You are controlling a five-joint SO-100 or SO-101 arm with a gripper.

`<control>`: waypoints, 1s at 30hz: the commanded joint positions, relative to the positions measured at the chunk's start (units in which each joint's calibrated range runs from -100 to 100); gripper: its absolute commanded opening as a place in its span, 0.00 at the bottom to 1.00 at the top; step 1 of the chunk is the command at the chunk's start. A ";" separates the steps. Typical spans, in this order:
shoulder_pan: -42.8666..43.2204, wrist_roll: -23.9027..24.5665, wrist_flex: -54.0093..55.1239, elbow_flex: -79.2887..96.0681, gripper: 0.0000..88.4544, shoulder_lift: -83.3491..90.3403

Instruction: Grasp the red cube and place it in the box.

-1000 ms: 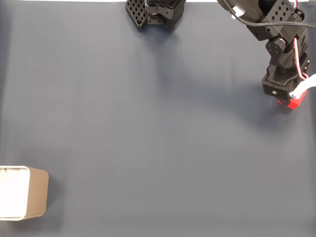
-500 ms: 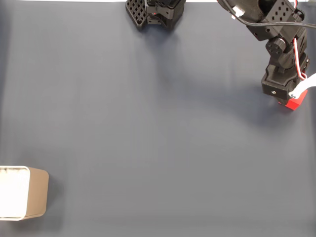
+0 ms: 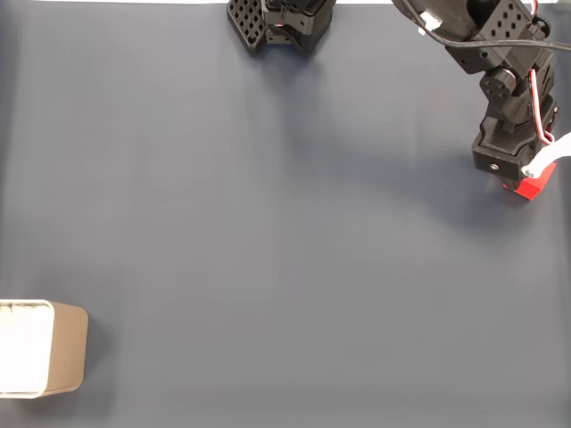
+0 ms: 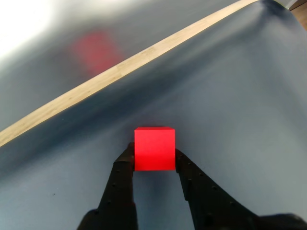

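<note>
The worktop (image 3: 268, 232) is a wide dark blue-grey sheet, and almost all of it lies between me and where I must go. My arm (image 3: 508, 80) reaches down at the far right of the fixed view. The box (image 3: 53, 349) sits at the near left edge, tan outside and white inside, partly cut off by the frame, well apart from me.

My claw (image 4: 154, 154) is closed on the red cube (image 4: 154, 148): in the wrist view both fingers press its left and right faces. In the fixed view, the red cube (image 3: 531, 186) peeks out from under my wrist at the right edge.

What worries me is the hold. I judge that my fingertips (image 4: 125, 158) grip only the lower rear part of the cube, with most of it jutting forward. A quick lift or swing could let it pivot or slide out. The carry is long and diagonal, so a drop midway would leave it on open cloth. The box opening is small, so a slightly misjudged release could land the cube on the rim.
</note>
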State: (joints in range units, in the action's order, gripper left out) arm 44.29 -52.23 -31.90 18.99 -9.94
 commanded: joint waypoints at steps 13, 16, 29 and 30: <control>-4.44 0.34 -6.87 -0.10 0.06 15.40; -5.94 0.49 -7.77 0.08 0.06 17.92; -14.25 0.49 -8.67 -0.19 0.06 25.45; -15.03 0.34 -8.75 -0.28 0.06 25.71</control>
State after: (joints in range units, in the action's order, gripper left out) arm 31.68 -51.60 -40.49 19.53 11.68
